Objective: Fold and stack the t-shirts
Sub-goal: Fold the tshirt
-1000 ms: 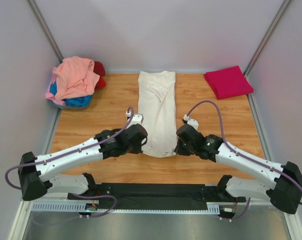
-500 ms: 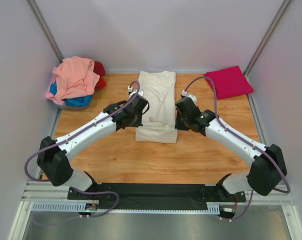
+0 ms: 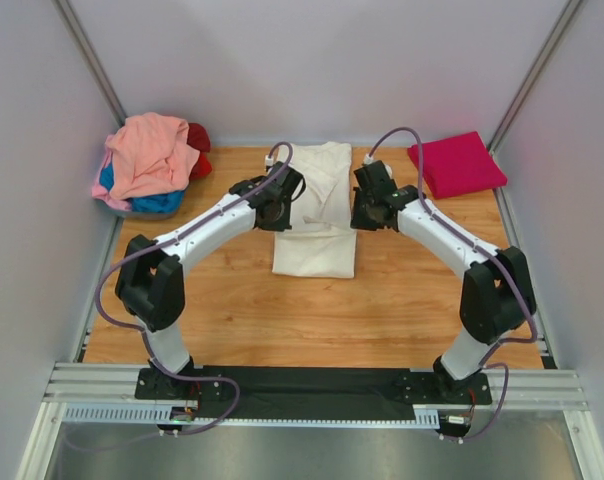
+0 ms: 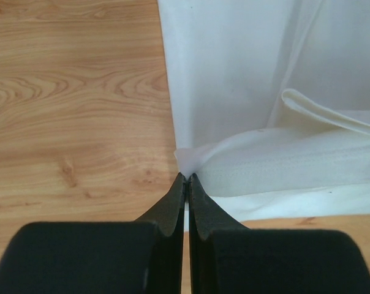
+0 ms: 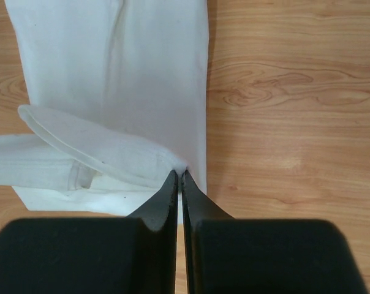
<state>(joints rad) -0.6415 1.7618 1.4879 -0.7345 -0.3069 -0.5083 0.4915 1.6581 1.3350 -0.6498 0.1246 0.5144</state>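
The cream-white t-shirt (image 3: 317, 230) lies lengthwise in the middle of the table, its near end lifted and doubled over toward the far end. My left gripper (image 3: 280, 212) is shut on the shirt's left hem corner (image 4: 191, 160). My right gripper (image 3: 363, 214) is shut on the right hem corner (image 5: 173, 164). Both hold the hem above the shirt's middle. A folded magenta t-shirt (image 3: 456, 163) lies at the far right. The salmon-pink t-shirt (image 3: 152, 152) tops a heap at the far left, over the blue t-shirt (image 3: 154, 201) and the red t-shirt (image 3: 199, 147).
The wooden table (image 3: 222, 310) is walled by pale panels at the left, right and back. The arm bases sit on a black rail (image 3: 312, 385) at the near edge.
Both grippers have carried the cream-white shirt's near hem away from the bases toward the far end, folding the shirt over itself. The arms have stretched out further.
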